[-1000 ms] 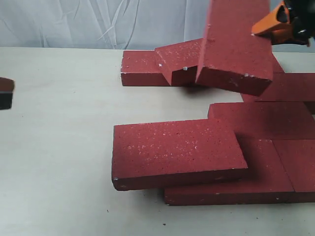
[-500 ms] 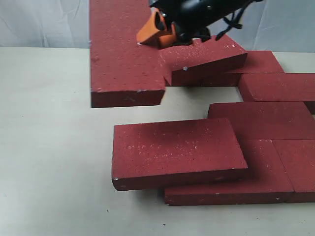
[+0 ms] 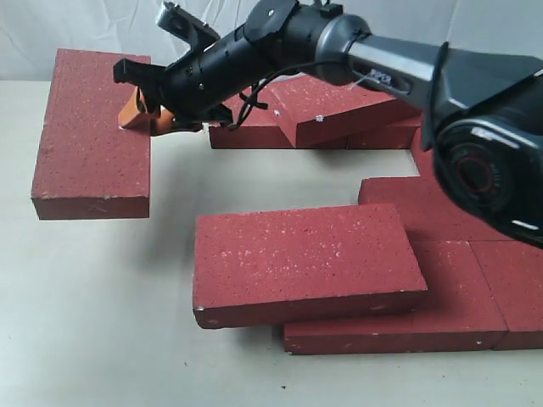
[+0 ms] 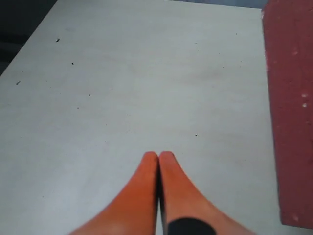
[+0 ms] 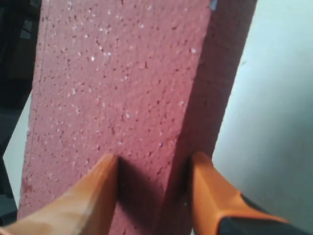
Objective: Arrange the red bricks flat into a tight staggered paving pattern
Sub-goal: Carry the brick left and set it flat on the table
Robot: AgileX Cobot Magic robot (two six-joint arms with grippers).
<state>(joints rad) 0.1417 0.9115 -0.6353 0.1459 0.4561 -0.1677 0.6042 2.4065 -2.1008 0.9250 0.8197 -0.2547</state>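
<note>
R arm [image 3: 365,52] reaches far across left, R hand [image 5: 151,165] clamped; L hand [image 4: 158,157] closed.

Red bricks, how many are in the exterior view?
9 bricks: one in the right gripper, left; three along the back; two mid-right; three in front. The arm may hide more.

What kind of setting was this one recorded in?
Probably a robot lab test bench, not a building site: a bare pale tabletop, a white fabric backdrop, loose red bricks, and a robot arm holding the lifted brick.
</note>
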